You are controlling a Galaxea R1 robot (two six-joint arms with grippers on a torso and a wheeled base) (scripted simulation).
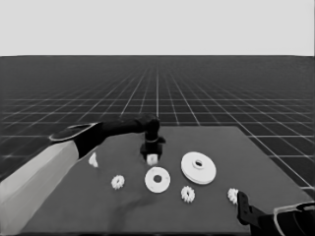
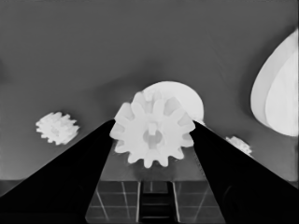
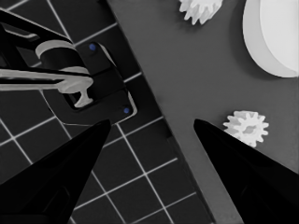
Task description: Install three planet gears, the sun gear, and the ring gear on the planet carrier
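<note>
Four small gears show: one (image 1: 152, 159) clamped between the fingers of the left end effector (image 1: 152, 156), just behind the smaller round part (image 1: 157, 180), and three on the counter (image 1: 256, 147), one (image 1: 117, 182) to that part's left, two (image 1: 187, 194) (image 1: 233, 195) to its right. The single larger round part (image 1: 198, 167) lies right of it, the one thin white piece (image 1: 93, 159) far left. The right end effector (image 3: 149, 140) waits at the counter's near right corner, fingers apart.

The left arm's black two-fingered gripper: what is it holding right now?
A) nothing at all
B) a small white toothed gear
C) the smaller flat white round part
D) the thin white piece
B: in the left wrist view a small white toothed gear sits clamped between the left gripper fingers, above the smaller round part in the head view.
</note>
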